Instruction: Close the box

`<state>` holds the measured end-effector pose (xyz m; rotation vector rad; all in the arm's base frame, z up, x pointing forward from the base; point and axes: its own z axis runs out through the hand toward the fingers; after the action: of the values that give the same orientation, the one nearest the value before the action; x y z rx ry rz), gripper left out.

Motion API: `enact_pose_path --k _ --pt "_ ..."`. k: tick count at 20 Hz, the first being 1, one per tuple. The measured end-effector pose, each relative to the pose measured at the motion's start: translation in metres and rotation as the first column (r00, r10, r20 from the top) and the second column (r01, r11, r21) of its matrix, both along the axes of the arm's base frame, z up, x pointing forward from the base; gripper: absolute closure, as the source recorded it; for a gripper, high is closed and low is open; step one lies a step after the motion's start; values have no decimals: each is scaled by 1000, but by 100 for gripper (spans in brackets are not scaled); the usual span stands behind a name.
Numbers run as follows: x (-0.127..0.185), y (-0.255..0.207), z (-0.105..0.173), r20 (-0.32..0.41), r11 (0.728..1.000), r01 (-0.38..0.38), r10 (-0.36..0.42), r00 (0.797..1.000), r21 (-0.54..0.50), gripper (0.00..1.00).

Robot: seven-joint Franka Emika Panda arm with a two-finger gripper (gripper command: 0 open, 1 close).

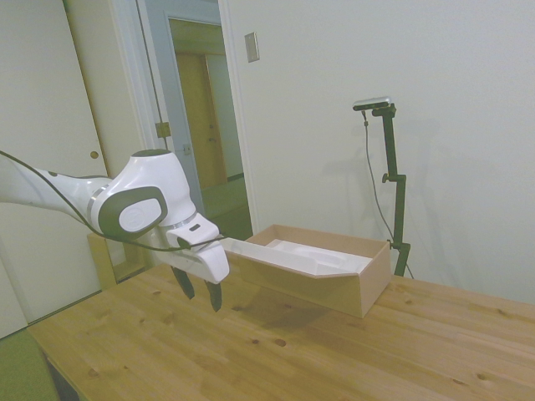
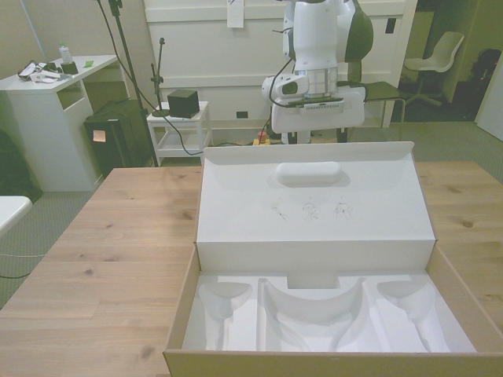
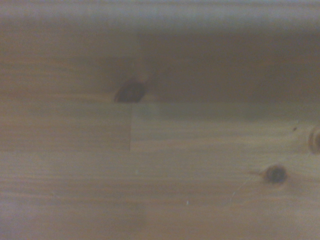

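In the side view, the white arm is reaching in from the left, its gripper (image 1: pixel 202 292) pointing down above the wooden table (image 1: pixel 276 355), with the two dark fingers (image 1: pixel 216 296) standing slightly apart and pinching nothing. Just to the right of it, the box (image 1: pixel 351 284) is sitting on the table with its lid (image 1: pixel 272 254) hanging out toward the gripper at a low slant, its free edge close by the gripper's white body; whether the two are touching cannot be told from here.

The front view is showing what the side view is hiding: the lid's white inner face (image 2: pixel 314 208) with a raised oval pad near its far edge, and a moulded white insert (image 2: pixel 314 314) lying in the tan tray. Here the lid is blocking the fingers' lower parts, so only their dark tops are showing under the gripper's white body, above the lid's far edge.

The wrist view is giving only a blurred patch of tabletop with dark knots (image 3: pixel 131 91) in the wood, and a pale, blurred band along one edge that cannot be made out.
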<state>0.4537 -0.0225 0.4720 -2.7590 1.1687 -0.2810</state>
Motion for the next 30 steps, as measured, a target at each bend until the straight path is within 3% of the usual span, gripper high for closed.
enact_pose_path --k 11,20,30 --pt "70 -37 46 54 1000 -19 19 998 -5 0" --pt "109 -43 105 109 999 -29 32 994 -29 0" --pt "156 -46 135 118 998 -45 51 992 -48 0"
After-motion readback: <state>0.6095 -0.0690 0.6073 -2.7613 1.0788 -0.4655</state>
